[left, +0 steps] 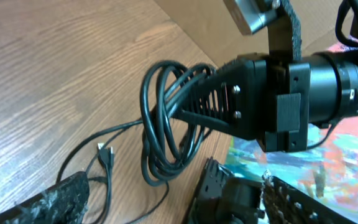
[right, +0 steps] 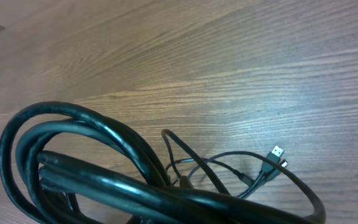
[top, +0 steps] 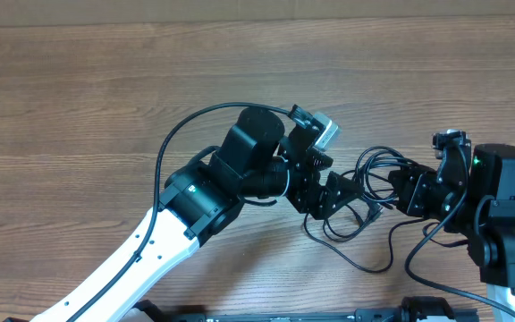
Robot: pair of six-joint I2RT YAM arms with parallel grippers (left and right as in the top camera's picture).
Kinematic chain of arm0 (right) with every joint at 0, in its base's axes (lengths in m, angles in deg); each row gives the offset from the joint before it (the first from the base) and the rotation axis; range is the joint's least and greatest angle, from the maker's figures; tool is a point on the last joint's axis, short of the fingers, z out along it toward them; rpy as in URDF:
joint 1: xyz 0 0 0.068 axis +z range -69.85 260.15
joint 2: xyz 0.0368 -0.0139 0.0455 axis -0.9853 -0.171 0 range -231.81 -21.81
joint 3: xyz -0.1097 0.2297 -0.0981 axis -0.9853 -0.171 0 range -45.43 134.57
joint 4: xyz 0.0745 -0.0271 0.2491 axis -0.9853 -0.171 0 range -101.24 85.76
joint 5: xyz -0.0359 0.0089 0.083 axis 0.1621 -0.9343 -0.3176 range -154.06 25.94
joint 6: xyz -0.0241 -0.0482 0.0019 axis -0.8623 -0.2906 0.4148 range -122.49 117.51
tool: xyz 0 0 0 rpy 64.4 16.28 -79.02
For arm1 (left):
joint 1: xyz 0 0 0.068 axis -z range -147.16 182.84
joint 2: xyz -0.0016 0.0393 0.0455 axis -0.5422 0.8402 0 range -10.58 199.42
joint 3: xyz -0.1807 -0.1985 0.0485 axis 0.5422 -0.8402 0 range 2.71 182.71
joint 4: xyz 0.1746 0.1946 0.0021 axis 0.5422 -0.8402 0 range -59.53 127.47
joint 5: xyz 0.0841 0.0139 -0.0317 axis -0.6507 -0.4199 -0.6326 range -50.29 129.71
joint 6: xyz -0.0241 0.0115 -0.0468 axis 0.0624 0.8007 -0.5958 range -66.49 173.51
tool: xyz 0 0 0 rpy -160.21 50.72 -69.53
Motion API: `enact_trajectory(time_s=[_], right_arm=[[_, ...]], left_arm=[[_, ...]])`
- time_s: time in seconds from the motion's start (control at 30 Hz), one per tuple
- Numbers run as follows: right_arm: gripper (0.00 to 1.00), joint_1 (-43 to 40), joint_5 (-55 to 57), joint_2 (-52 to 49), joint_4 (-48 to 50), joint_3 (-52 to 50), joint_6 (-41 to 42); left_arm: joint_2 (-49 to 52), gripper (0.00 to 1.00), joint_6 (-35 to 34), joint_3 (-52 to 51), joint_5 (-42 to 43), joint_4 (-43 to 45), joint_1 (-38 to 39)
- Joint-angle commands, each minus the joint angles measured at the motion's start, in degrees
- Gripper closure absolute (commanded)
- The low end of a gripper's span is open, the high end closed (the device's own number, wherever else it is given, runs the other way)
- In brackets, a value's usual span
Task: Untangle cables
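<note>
- Black cables sit bunched between the two arms, at about 3 o'clock from the middle of the wooden table. Loose strands trail over the wood toward 6 o'clock.
- Pressed together on the bundle, the right gripper pokes its tip through a thick oval of loops in the left wrist view and holds their upper part off the table.
- Spread wide, the left gripper stands just beside the loops on their 9 o'clock side, with nothing pinched between its fingers.
- The step in hand appears to be this: the left gripper picks out one strand while the right one anchors the bundle.
- Done well, the left gripper would close on a single outer loop or a free end, never across the whole coil. It would then draw away toward 9 o'clock slowly and along the strand, so the loops slide out rather than cinch tight. A firm right-hand grip matters, or the whole bunch simply follows the pull.
- From the left wrist, the held coil's long axis runs from 12 to 6 o'clock, with its upper end at the right gripper's tip. Whether the lower end touches the wood cannot be told.
- One small silver plug lies flat on the table at the coil's 8 o'clock side, its tip pointing roughly toward 11 o'clock in that view.
</note>
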Motion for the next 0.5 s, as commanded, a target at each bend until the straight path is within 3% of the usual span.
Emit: enact_trajectory(time_s=[0.0,0.07,0.13,0.4,0.47], right_arm=[[0.96,0.0,0.4,0.2,-0.6,-0.2,-0.3],[0.96,0.0,0.4,0.2,-1.0,-0.2,-0.4],[0.96,0.0,0.4,0.2,-1.1,-0.2,-1.1],[0.96,0.0,-1.1,0.2,-2.3,-0.2,-4.6],[0.96,0.0,-1.0,0.2,-2.4,-0.2,-4.8]], left_arm=[[1.2,0.2,0.9,1.0,-1.6,1.4,0.5],[2.0,0.3,0.3,1.0,-1.6,2.1,0.9],[2.9,0.34,-0.5,1.0,-1.6,2.7,1.4],[6.0,0.34,-2.0,1.0,-1.5,7.6,3.2],[6.3,0.37,-2.6,1.0,-1.4,8.7,3.2]])
